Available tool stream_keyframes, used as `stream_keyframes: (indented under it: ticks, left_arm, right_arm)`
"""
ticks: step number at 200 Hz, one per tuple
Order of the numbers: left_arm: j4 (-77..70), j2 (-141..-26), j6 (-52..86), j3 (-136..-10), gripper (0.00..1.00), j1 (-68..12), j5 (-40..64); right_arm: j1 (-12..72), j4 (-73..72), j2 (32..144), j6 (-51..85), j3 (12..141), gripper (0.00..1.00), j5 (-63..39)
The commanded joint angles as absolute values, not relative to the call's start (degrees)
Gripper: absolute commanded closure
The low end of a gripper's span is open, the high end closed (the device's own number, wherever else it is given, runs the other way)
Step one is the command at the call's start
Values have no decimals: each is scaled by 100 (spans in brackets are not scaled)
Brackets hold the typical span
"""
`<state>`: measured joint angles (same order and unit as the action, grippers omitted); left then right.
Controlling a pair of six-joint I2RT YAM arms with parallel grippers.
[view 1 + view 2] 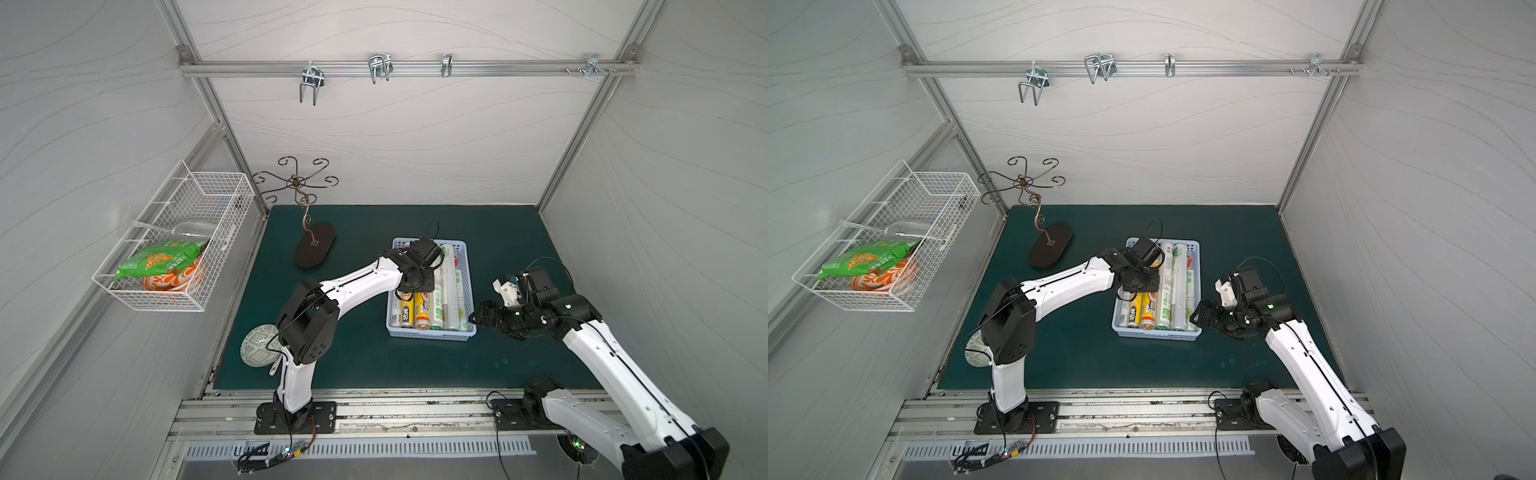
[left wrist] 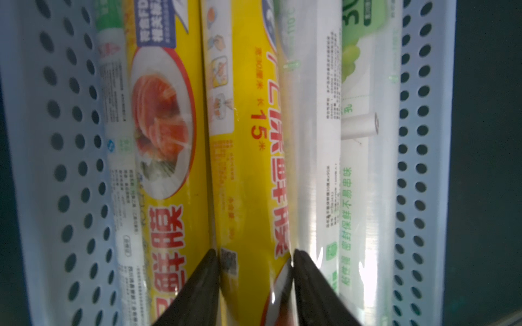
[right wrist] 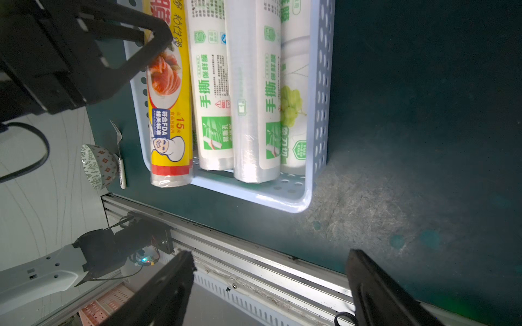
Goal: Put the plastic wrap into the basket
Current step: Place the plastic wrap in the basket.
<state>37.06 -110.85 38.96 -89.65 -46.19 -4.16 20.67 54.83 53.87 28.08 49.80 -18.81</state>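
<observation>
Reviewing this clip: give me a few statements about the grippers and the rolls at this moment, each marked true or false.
1. The left gripper is shut on a yellow-labelled roll of plastic wrap. True.
2. The right gripper holds a white roll. False: it is open and empty, beside the light blue perforated plastic basket.
3. Several rolls lie on the dark green mat outside the basket. False: no roll lies on the mat.
4. The white wire mesh basket holds a green packet. True.
</observation>
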Motion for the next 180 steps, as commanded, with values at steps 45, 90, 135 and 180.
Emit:
stream_keyframes:
  ticks: [45, 90, 135, 180]
  left_arm:
    - [3661, -11417, 3668, -9358, 68, -4632, -682]
    - [3603, -11535, 3682, -9324, 68, -4632, -649]
    - [3406, -11580, 3744, -9100, 71, -4634, -449]
    - [3589, -11011, 3446, -9213, 63, -4608, -728]
  right_arm:
    - [2101, 5429, 5561, 2737, 5317, 11, -1785]
    - [2101, 5389, 5640, 2722, 5331, 11, -1773]
    - [2101, 5321, 5773, 2712, 5357, 11, -1756]
    - [2099, 5288, 5931, 2598, 5626, 11, -1474]
